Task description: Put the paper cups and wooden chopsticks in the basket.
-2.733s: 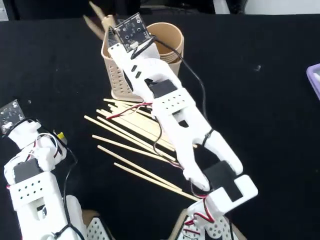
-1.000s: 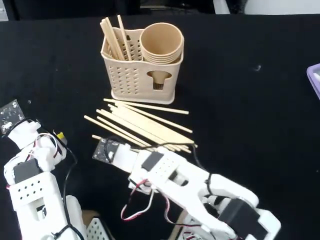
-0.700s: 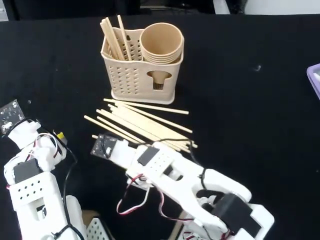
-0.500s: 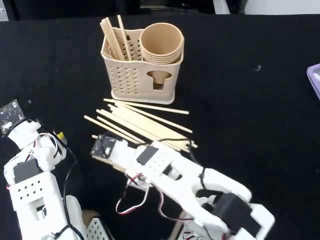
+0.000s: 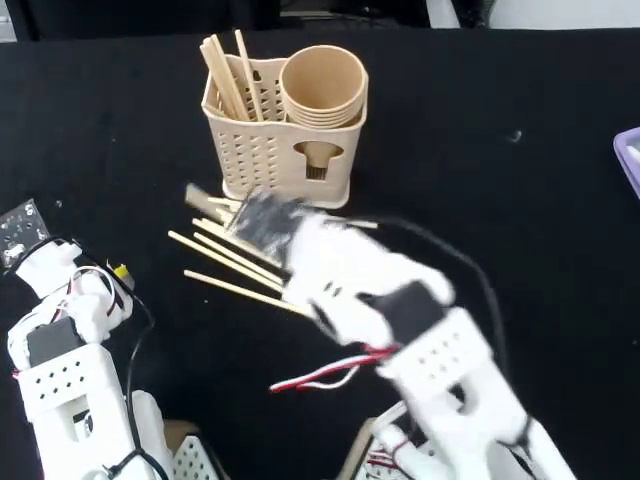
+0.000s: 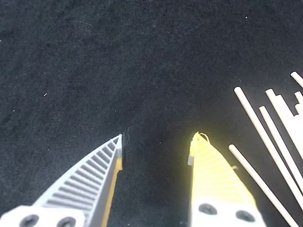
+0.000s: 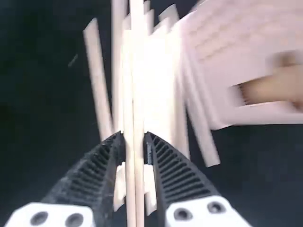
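Lifting off the loose pile point(image 5: 225, 262), your right gripper point(image 7: 134, 136) now clenches chopsticks point(image 7: 136, 61), swinging toward the basket point(image 5: 250, 160). Left gripper point(image 6: 156, 138) idles, splayed. Drop-off likely next.

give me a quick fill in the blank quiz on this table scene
The right gripper has its jaws ___ on wooden chopsticks.
The left gripper hangs with its jaws ___ above the table.
The paper cups stand stacked in the basket, on a ___ table.
Missing words: shut; open; black.
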`<act>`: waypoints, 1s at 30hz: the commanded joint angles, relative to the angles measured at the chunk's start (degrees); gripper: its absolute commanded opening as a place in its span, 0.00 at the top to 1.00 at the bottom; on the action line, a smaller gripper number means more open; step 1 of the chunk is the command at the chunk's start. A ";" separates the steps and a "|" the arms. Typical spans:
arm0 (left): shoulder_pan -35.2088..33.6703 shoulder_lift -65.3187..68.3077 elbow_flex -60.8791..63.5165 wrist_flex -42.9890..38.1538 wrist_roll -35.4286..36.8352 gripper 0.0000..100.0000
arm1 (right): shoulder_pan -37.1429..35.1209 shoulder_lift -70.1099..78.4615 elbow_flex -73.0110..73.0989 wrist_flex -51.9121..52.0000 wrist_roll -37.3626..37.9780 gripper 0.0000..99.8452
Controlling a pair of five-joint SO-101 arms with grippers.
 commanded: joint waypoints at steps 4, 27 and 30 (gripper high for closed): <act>-0.48 0.18 -0.57 -0.88 0.00 0.77 | 2.99 -3.03 -6.46 -27.34 -14.51 0.99; -0.04 0.18 -0.40 -0.97 0.00 0.77 | 3.25 40.92 -31.87 -72.88 -18.90 0.99; -0.04 0.18 -0.40 -0.97 0.00 0.77 | 3.52 45.32 -33.01 -72.88 -18.90 0.99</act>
